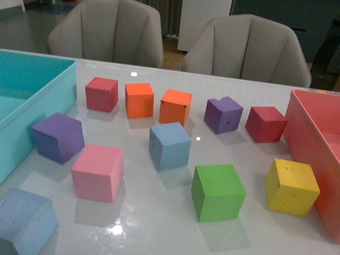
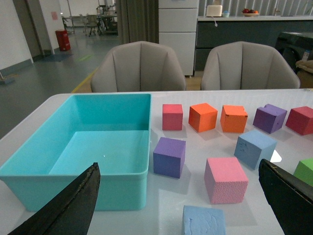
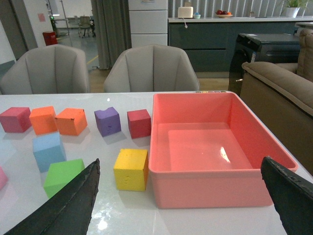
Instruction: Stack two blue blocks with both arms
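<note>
One pale blue block (image 1: 169, 145) sits in the middle of the white table. The second blue block (image 1: 16, 223) sits at the near left corner, in front of the turquoise bin. Neither arm shows in the front view. In the left wrist view my left gripper (image 2: 179, 169) is open and empty above the table's near edge. The near blue block (image 2: 204, 221) lies just ahead between its black fingers (image 2: 73, 205), and the middle blue block (image 2: 254, 148) lies further off. In the right wrist view my right gripper (image 3: 181, 162) is open and empty, facing the pink bin. The middle blue block (image 3: 48, 150) shows there too.
A turquoise bin (image 1: 60, 96) stands at the left and a pink bin (image 1: 302, 130) at the right. Around the blue blocks lie a purple cube (image 1: 58, 137), a pink cube (image 1: 97, 172), a green cube (image 1: 218, 192), a yellow cube (image 1: 291, 186) and a back row of red, orange and purple cubes. Two chairs stand behind the table.
</note>
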### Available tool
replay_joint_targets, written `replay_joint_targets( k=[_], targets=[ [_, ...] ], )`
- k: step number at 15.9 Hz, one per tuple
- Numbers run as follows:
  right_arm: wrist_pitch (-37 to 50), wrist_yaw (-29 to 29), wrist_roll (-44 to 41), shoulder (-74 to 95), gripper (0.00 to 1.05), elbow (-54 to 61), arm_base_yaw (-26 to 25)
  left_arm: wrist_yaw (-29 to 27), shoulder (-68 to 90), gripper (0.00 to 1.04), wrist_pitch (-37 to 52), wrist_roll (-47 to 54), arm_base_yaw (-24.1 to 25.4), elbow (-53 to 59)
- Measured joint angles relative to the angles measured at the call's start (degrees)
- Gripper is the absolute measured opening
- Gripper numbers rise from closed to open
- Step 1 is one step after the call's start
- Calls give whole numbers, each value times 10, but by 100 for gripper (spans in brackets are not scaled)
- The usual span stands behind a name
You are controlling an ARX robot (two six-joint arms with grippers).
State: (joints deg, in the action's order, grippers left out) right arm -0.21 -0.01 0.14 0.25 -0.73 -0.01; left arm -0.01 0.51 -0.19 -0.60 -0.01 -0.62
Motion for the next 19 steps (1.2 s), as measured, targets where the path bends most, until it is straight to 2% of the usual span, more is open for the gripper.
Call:
replay_joint_targets(
  k=[2, 3, 5, 7, 10, 14, 19],
  targets=[
    [0, 0, 0, 0, 98, 0, 0, 24, 89, 98, -155, -7, -9, -67],
    [0, 0, 0, 0, 98, 0, 0, 20, 119, 98, -161, -9, -25, -83],
    [0, 0, 0, 0, 98, 0, 0, 15, 189, 98, -71, -12, -45, -92],
    [0, 0, 0, 0, 98, 0, 0, 9, 366, 98, 71, -17, -55, -98],
    [0, 0, 0, 0, 98, 0, 0, 7, 628, 98, 234, -17, -65, -150],
    [0, 0, 0, 0, 98, 0, 0, 7, 863, 98, 297, -24, -66, -192],
    [0, 0, 0, 0, 98, 0, 0, 14, 929, 98, 299, -26, -61, -210]
  ],
)
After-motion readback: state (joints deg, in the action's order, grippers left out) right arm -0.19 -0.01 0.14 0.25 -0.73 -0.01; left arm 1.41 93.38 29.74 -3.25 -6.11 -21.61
